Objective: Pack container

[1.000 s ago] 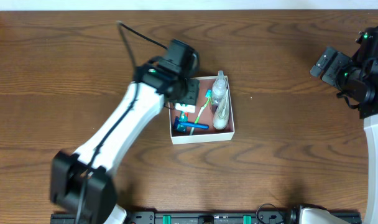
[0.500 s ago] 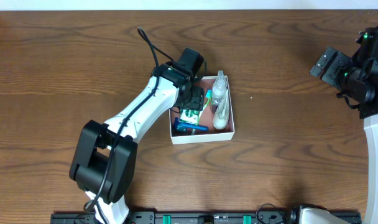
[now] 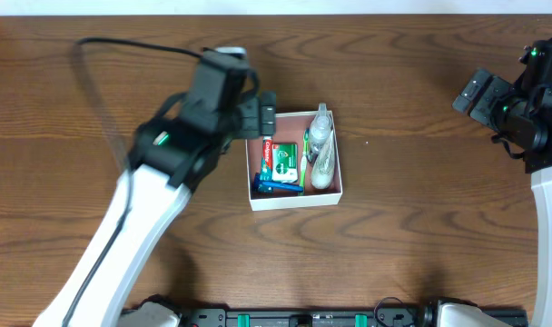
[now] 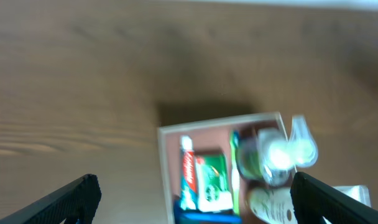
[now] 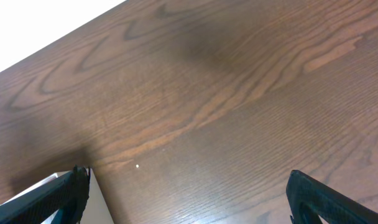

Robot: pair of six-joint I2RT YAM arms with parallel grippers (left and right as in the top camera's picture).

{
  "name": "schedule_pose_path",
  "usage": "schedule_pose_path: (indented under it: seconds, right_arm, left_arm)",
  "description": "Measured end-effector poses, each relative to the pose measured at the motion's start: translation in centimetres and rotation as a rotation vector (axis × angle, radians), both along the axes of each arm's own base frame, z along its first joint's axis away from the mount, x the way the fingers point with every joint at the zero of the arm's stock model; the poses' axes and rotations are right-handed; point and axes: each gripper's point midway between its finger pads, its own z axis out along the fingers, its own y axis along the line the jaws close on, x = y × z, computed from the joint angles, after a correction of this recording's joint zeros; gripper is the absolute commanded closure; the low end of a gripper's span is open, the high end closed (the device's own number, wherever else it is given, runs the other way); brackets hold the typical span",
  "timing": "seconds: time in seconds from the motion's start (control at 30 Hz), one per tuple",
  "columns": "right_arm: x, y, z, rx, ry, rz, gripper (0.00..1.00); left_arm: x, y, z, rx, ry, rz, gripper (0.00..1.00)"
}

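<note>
The container (image 3: 295,203) is a shallow square box with white walls, standing mid-table. Inside lie a green-and-white soap packet (image 3: 287,160), a red toothpaste tube (image 3: 267,153), a blue item (image 3: 278,186), a green toothbrush (image 3: 305,143) and clear bottles (image 3: 322,150). My left gripper (image 3: 265,113) hovers open above the box's upper-left corner, holding nothing. Its wrist view, blurred, looks down on the container (image 4: 162,163), the soap packet (image 4: 212,178) and a bottle (image 4: 281,153), with the left gripper (image 4: 198,196) spread wide. My right gripper (image 3: 481,94) stands open far to the right.
Brown wooden tabletop (image 3: 421,209) lies all around the box. The right wrist view shows mostly bare wood (image 5: 226,106) between the wide-open right gripper (image 5: 190,199). A black rail (image 3: 285,318) runs along the front edge.
The left gripper opened and let go of the soap packet, which now lies in the container. The left arm drew back up and to the left. The right arm has not moved.
</note>
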Motion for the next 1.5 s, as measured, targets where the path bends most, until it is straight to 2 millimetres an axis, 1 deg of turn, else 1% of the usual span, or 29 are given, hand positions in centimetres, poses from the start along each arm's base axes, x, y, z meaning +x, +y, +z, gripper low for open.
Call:
schedule_pose_path:
  seconds: [0.1,0.17,0.2,0.3,0.4,0.5,0.53,0.6,0.7,0.83,0.97,1.03,1.1,1.2,1.27,1.4,1.5]
  right_arm:
    - [0.0,0.0,0.0,0.000,0.000,0.000,0.01]
    - [0.0,0.0,0.0,0.000,0.000,0.000,0.01]
    - [0.0,0.0,0.0,0.000,0.000,0.000,0.01]
    - [0.0,0.0,0.0,0.000,0.000,0.000,0.01]
    - [0.0,0.0,0.0,0.000,0.000,0.000,0.01]
    - [0.0,0.0,0.0,0.000,0.000,0.001,0.01]
    - [0.0,0.0,0.0,0.000,0.000,0.000,0.01]
    - [0.0,0.0,0.0,0.000,0.000,0.001,0.01]
    - [0.0,0.0,0.0,0.000,0.000,0.000,0.01]
    - [0.0,0.0,0.0,0.000,0.000,0.001,0.01]
    - [0.0,0.0,0.0,0.000,0.000,0.000,0.01]
    - [0.0,0.0,0.0,0.000,0.000,0.000,0.01]
    - [0.0,0.0,0.0,0.000,-0.001,0.001,0.01]
    - [0.0,0.0,0.0,0.000,-0.001,0.000,0.01]
    - [0.0,0.0,0.0,0.000,-0.001,0.001,0.01]
    - [0.0,0.0,0.0,0.000,0.000,0.001,0.01]
    - [0.0,0.0,0.0,0.000,0.000,0.000,0.01]
  left_arm:
    - [-1.8,3.0,4.7,0.026,-0.144,0.074,0.02]
    - [-3.5,4.8,6.8,0.044,-0.202,0.104,0.02]
    - [-4.8,5.8,7.7,0.054,-0.225,0.119,0.02]
    - [-8.3,8.2,9.0,0.093,-0.249,0.130,0.02]
    - [-11.0,10.1,9.6,0.136,-0.269,0.133,0.02]
    - [-12.2,11.6,10.0,0.176,-0.288,0.160,0.02]
    - [-12.4,12.0,9.9,0.195,-0.285,0.168,0.02]
    - [-12.8,12.6,8.8,0.241,-0.249,0.178,0.02]
    - [-12.8,13.0,7.1,0.291,-0.195,0.179,0.02]
    - [-11.9,13.0,5.2,0.314,-0.175,0.191,0.02]
    - [-10.5,14.6,3.2,0.283,-0.202,0.278,0.02]
    - [-10.4,15.7,1.6,0.259,-0.201,0.321,0.02]
    - [-10.6,16.7,-0.5,0.228,-0.199,0.357,0.02]
    - [-11.2,17.5,-3.7,0.185,-0.199,0.384,0.02]
    - [-12.0,17.7,-6.1,0.157,-0.198,0.387,0.02]
    - [-13.7,17.5,-10.2,0.120,-0.213,0.374,0.02]
    - [-14.6,17.3,-12.4,0.105,-0.230,0.363,0.02]
